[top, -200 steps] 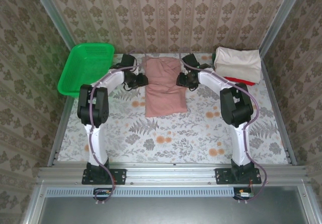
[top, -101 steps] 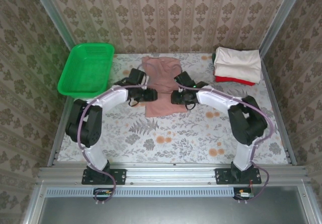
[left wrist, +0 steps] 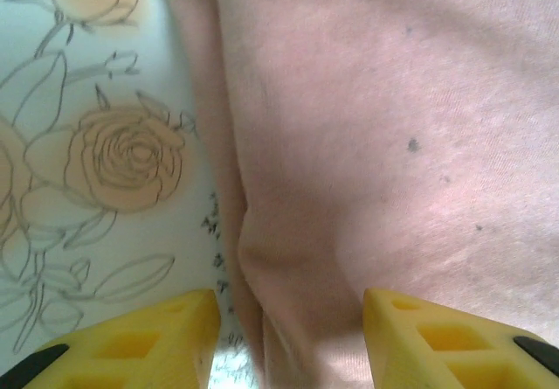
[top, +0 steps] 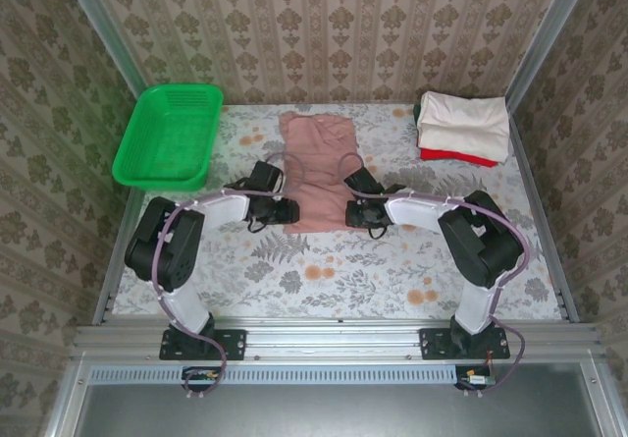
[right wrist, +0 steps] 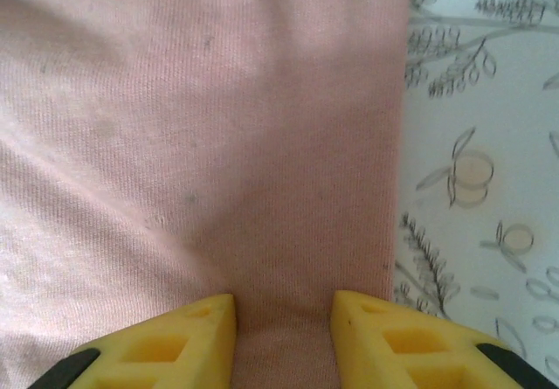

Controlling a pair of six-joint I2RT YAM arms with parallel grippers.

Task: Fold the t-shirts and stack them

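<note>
Here, seen from above, a dusty-pink t-shirt (top: 316,167) lies flat in the middle of a floral-cloth worktop (top: 324,275). It forms a long strip running from near the back wall toward the arms. Its near hem sits between the two grippers. The left gripper (top: 280,211) is low at the hem's left corner and the right gripper (top: 359,212) is low at its right corner, with both arms bent inward.

From the left wrist, the left gripper (left wrist: 288,347) stands partly open. One yellow jaw is over bare flowered worktop and the other over pink fabric. The shirt's folded left edge runs up between them, with a sliver of worktop beside it — nothing is clamped.

From the right wrist, the right gripper (right wrist: 284,345) has its jaws closer together, both over the shirt and just inside its straight right edge. Pink fabric fills the gap and creases run toward it, but I cannot tell whether the cloth is pinched.

At the back right, well apart from the pink shirt, a folded cream t-shirt (top: 463,121) lies on a folded red t-shirt (top: 451,156), whose edge shows at the near side. At the back left, a green basket (top: 167,137) stands by the left rail. Bare cloth stretches from the hem to the arm bases — and in strips along both long edges of the pink shirt.
</note>
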